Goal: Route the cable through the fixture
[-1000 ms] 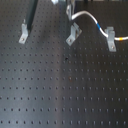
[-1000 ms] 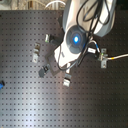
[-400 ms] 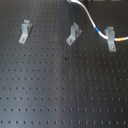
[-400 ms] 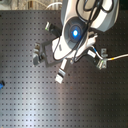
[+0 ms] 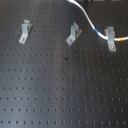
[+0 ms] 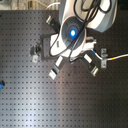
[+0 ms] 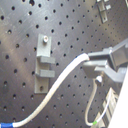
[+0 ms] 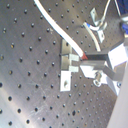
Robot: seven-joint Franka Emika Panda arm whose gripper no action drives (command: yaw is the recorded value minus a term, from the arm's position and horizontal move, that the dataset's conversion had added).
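Thin white cable with blue band, pinched in the gripper, curves beside a silvery slotted fixture.

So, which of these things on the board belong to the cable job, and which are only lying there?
For the job: white cable, held in the gripper; the first exterior view's left bracket, middle bracket and right bracket.
Lying about: small blue thing at the second exterior view's left edge.
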